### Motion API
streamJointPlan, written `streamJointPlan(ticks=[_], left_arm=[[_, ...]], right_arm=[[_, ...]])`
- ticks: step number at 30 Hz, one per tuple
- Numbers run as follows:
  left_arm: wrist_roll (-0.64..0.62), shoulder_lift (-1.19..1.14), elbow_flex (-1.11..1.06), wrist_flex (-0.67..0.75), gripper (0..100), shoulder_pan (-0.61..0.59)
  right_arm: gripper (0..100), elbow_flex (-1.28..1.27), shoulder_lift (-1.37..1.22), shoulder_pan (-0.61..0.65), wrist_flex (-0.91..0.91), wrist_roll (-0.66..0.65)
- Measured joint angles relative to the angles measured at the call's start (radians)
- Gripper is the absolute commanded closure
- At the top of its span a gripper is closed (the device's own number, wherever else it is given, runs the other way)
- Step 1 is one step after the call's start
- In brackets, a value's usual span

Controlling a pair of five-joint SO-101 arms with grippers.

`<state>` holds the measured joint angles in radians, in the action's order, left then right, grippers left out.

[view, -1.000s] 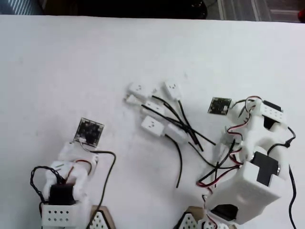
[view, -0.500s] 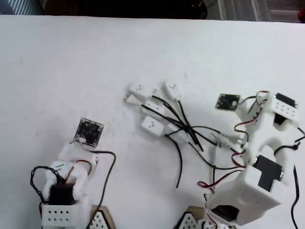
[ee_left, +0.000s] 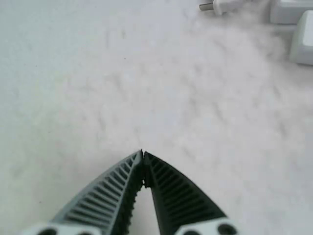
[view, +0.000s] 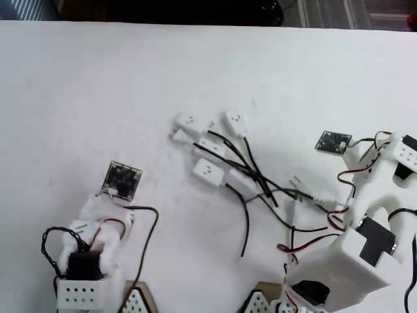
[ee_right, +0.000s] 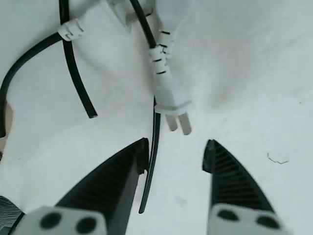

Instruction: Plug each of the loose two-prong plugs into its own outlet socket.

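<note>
Plug [ee_right: 168, 93] lies before retreated right fingers [ee_right: 112, 181], spread; left fingers [ee_left: 171, 196] stay pressed together.

The right arm [view: 365, 251] has pulled back toward the right side of the table [view: 98, 78]. The white plug [ee_right: 168, 93] and its black cord [ee_right: 143, 24] slid that way too, maybe dragged along.

Two white blocks [ee_left: 302, 41], perhaps outlet sockets, are cropped at the edge.
</note>
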<state>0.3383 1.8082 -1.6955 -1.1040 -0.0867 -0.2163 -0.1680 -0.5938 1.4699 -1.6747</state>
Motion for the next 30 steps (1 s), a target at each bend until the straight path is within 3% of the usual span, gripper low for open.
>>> streamJointPlan(ticks=[14,21,30], left_arm=[[0.0,0.0,0.0,0.0,98,0.0],[0.0,0.0,0.0,0.0,98,0.0],[0.0,0.0,0.0,0.0,98,0.0]], right_arm=[[77.9,0.002,0.0,0.196,0.02,0.155],[78.0,-0.011,0.0,0.195,0.02,0.157],[82.3,-0.051,0.0,0.19,0.02,0.068]])
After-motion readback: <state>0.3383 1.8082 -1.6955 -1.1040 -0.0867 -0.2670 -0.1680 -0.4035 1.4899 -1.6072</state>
